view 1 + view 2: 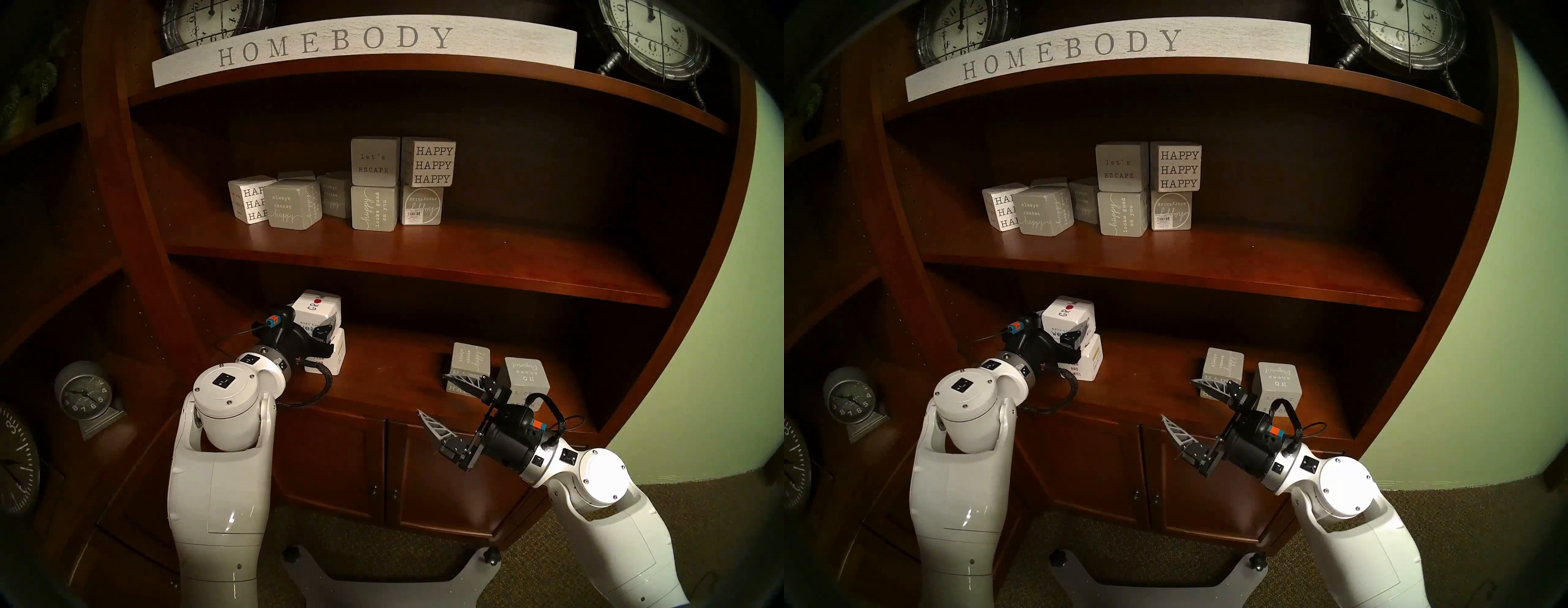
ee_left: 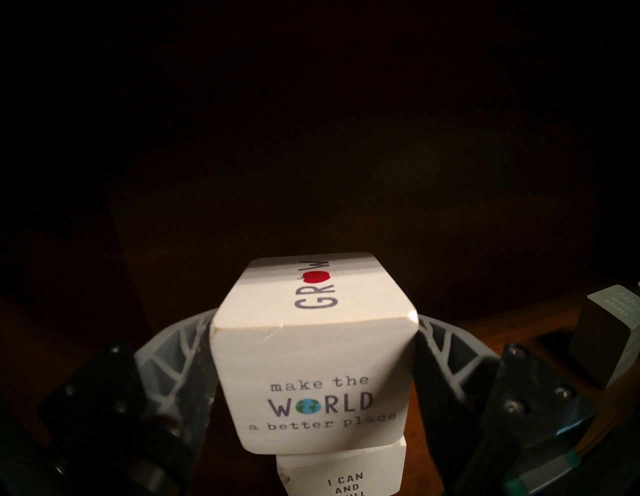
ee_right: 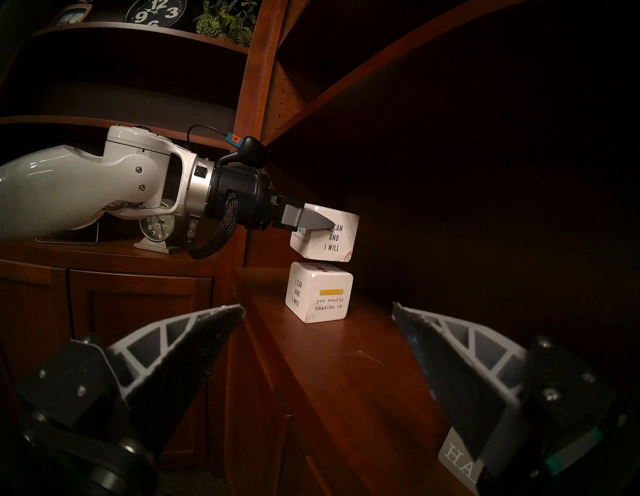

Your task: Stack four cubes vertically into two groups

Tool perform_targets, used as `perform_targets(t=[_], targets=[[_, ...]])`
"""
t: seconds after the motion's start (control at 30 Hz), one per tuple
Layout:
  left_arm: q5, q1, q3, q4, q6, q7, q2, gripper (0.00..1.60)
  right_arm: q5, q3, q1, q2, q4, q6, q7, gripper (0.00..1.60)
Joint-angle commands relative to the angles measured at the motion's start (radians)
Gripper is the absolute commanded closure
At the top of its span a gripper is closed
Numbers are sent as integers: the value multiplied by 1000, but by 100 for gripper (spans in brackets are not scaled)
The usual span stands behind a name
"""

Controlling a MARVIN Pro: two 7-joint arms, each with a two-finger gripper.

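1. I am facing a tall, dark red-brown wooden bookcase (image 1: 424, 263) with curved shelves; it fills most of the head views.
2. My left arm (image 1: 220, 458) reaches level onto the lowest open shelf (image 1: 403, 382), on the left side of the view. My right arm (image 1: 606, 488) sits lower right, in front of the same shelf.
3. The left gripper (image 3: 313, 221) is clamped on a white cube (image 2: 311, 353), one finger (image 2: 180, 353) pressed against each side. This held cube reads "GROW", with a red apple for the O, on its top face, and "make the WORLD a better place" on the face nearest my wrist camera.
4. The held cube hangs directly over a second white cube (image 3: 320, 292) that stands on the shelf. From the right wrist camera I see a thin dark gap between the two, so they are apart. The lower cube reads "I CAN AND I WILL" and "you really MEASURE UP".
5. The right gripper (image 1: 443, 401) has its two fingers spread wide and holds nothing.
6. Two grey cubes stand side by side on the right part of the lowest shelf, unstacked: one (image 1: 471, 361) lettered "always choose happy", the other (image 1: 524, 380) lettered "NO shoes".
7. The upper right finger (image 1: 464, 382) crosses in front of the first grey cube; I cannot tell whether it touches.
8. The shelf above carries more lettered cubes (image 1: 377, 182).
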Motion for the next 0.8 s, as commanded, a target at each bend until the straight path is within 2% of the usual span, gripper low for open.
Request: perform_targets(t=[0.0,0.77], targets=[[1,-23,8,-21,-15,17,3,160,3,-2,3,-2,-18,1,1,0],[-17,-38,26,30,-22,67,2,160,3,-2,3,-3,-17,2,2,0]])
